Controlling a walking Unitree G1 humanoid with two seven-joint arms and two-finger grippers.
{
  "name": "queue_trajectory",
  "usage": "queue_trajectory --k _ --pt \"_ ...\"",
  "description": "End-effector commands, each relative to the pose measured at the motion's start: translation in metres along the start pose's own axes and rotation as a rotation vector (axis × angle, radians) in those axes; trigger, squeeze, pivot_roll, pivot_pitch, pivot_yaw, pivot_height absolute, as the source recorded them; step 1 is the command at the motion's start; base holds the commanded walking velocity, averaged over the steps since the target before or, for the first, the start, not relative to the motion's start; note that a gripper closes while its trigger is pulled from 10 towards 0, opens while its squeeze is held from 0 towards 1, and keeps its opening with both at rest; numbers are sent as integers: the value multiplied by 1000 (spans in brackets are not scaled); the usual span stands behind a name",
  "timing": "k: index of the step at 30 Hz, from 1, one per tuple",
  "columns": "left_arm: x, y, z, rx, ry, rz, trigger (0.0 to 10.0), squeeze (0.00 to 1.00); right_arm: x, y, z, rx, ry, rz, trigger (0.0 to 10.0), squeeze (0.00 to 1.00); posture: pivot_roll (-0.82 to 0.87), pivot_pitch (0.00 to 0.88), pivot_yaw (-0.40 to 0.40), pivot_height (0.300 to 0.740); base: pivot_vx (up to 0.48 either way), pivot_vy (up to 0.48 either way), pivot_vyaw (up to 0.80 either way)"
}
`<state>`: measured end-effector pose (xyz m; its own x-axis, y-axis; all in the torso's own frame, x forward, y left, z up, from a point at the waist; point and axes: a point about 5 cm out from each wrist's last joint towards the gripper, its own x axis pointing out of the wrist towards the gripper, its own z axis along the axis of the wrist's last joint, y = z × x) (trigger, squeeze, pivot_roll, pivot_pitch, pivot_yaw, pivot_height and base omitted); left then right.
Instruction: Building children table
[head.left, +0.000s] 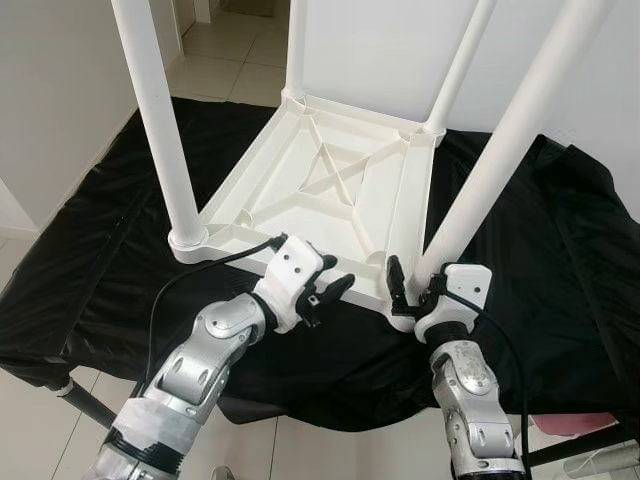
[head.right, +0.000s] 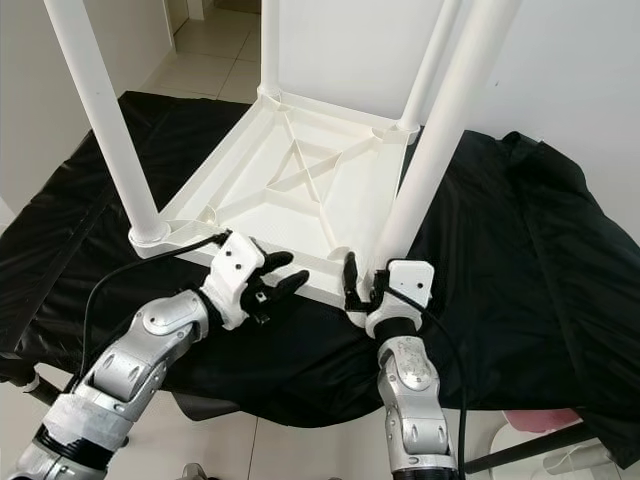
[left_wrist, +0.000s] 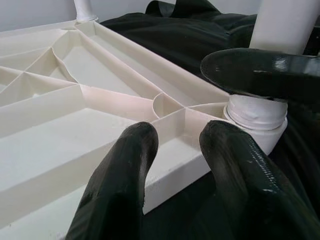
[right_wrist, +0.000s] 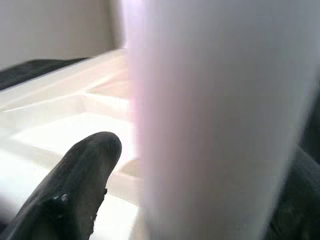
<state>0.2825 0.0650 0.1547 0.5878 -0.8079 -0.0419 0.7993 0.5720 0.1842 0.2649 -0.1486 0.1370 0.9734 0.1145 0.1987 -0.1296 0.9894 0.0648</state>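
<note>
While black cloth (head.left: 90, 250) drapes the surface, tiles (head.left: 225, 60) (pale) lie beyond.

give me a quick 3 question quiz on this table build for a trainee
1. True or false: the white tabletop lies upside down on the black cloth with its ribbed underside facing up.
2. How many white legs stand in its corner sockets? A) two B) three C) four
3. Which tool is at the near right leg, and how do its fingers sit?

Key:
1. True.
2. C, four.
3. The right tool; its fingers sit on either side of the leg just above the socket. The left tool is open at the tabletop's near edge, touching nothing.
</note>
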Motion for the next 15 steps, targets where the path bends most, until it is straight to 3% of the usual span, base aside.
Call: queue_trajectory --k 1,8,15 --pt "-2 -4 1 9 -3 -48 10000 0 -3 0 2 18 -11 78 10000 0 2 33 -75 740 0 0 0" --pt "-4 -4 -1 14 9 -55 10000 0 -1 -10 3 -44 12 288 10000 0 1 30 -65 740 0 0 0" --pt "-4 -4 -2 17 11 -58 10000 0 0 -11 4 -55 14 327 10000 0 14 24 -64 740 0 0 0"
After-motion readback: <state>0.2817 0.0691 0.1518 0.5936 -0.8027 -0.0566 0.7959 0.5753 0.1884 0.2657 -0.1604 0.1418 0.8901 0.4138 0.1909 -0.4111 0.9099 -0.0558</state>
